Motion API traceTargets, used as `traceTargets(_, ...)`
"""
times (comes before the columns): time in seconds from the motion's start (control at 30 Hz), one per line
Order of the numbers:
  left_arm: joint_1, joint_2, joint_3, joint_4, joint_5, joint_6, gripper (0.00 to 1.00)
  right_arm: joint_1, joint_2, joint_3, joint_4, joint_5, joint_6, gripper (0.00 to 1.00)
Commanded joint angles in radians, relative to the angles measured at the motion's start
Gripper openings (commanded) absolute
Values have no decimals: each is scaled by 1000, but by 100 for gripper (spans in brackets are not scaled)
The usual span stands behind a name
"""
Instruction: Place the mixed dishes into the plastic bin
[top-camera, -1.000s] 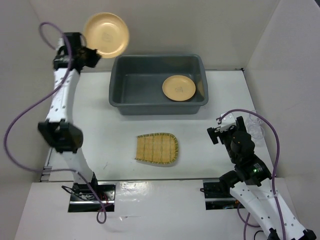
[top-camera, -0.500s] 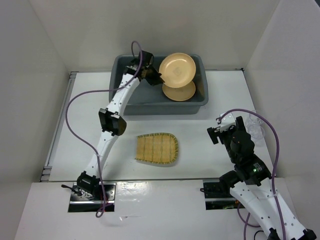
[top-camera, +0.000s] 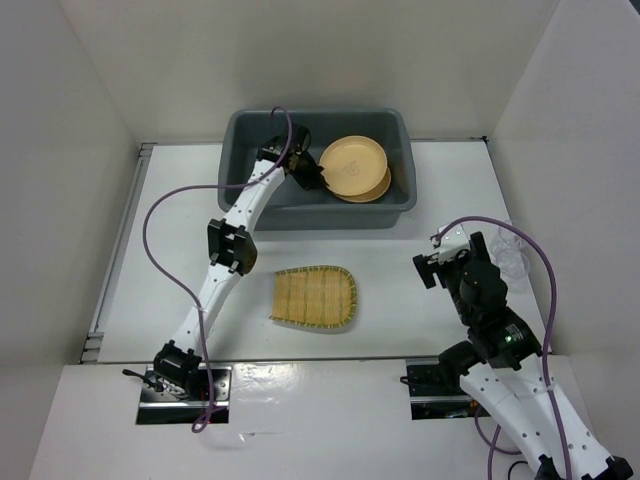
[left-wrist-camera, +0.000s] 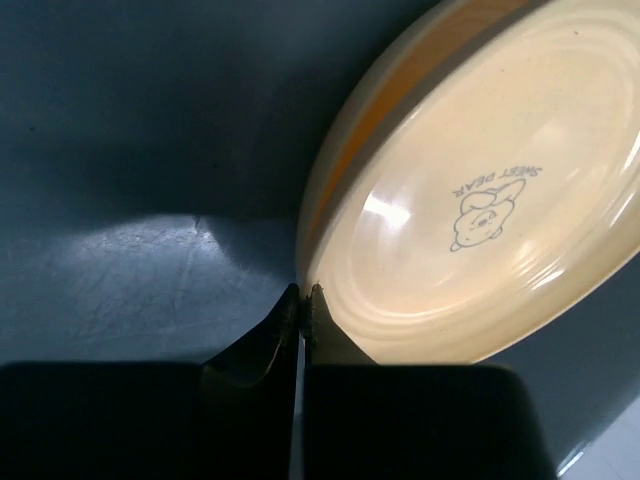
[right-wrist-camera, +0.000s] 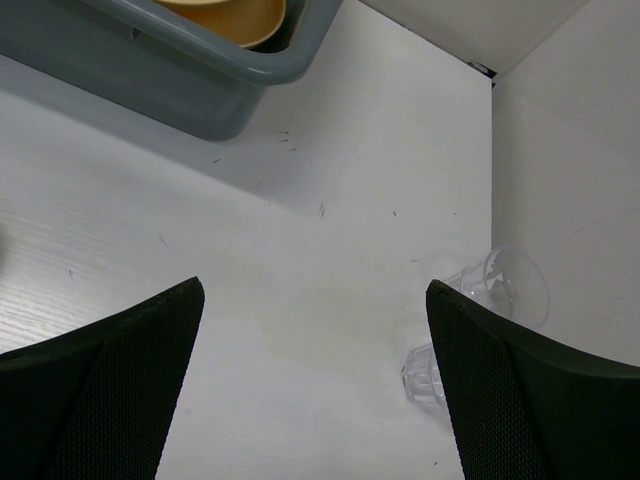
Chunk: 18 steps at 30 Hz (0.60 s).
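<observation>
The dark grey plastic bin (top-camera: 236, 186) stands at the back of the table. My left gripper (top-camera: 318, 178) reaches into it, shut on the rim of a yellow plate (top-camera: 352, 162). This plate is tilted and rests over a second yellow plate (top-camera: 378, 186) lying in the bin. In the left wrist view the fingertips (left-wrist-camera: 302, 292) pinch the plate's (left-wrist-camera: 480, 200) edge above the bin floor (left-wrist-camera: 120, 150). The woven tray (top-camera: 313, 297) lies on the table in front of the bin. Two clear glasses lie on their sides at the right. My right gripper (top-camera: 440, 262) is open and empty, left of the glasses (right-wrist-camera: 480, 300).
White walls enclose the table at the left, back and right; the glasses lie close to the right wall. The bin's near right corner (right-wrist-camera: 250, 70) shows in the right wrist view. The left arm's purple cable loops over the table left of the tray.
My left arm swung the plate from the far left into the bin, then lowered it onto the plate lying there. The right arm has not moved.
</observation>
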Motion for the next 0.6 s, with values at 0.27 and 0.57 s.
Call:
traceTargets(0.27, 1, 22, 66, 108, 119, -7, 35, 9, 32, -2, 29, -9, -11, 95)
traceTargets(0.57, 21, -485, 66, 170, -273, 358, 100, 9, 51, -2, -6, -55, -29, 95)
